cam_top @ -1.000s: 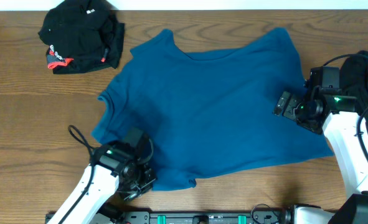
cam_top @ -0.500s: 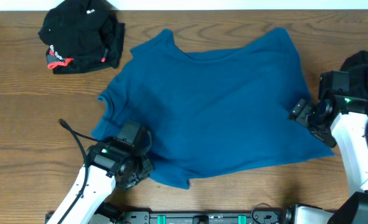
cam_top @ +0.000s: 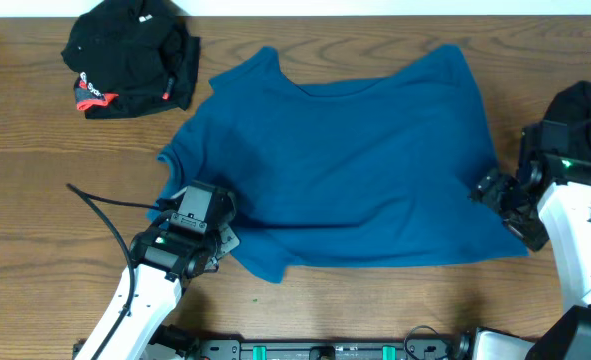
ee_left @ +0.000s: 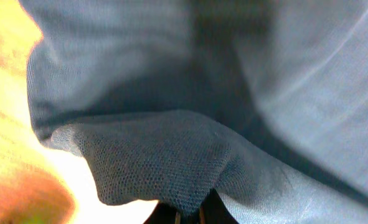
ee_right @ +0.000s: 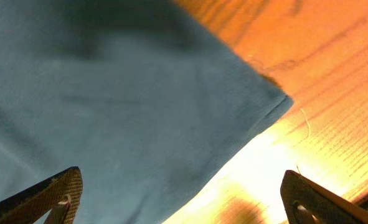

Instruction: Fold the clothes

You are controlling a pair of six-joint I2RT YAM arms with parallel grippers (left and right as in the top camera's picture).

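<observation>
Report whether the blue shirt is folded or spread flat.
Mostly spread: the blue shirt lies open on the table, neckline showing; only one bottom corner is bunched, pinched in the left claw.

Cut off by the right edge overhead and partly hidden behind right arm (cam_top: pixel 570 230): dark garment (cam_top: pixel 587 110). Too small to read: print on black garment (cam_top: pixel 130 50). Barely visible at bottom edge of left wrist view, buried under bunched, blurred shirt (ee_left: pixel 171 155): left gripper (ee_left: pixel 187 216). Cropped at lower corners of right wrist view: fingertips (ee_right: pixel 62 193) of right gripper (ee_right: pixel 184 198).
</observation>
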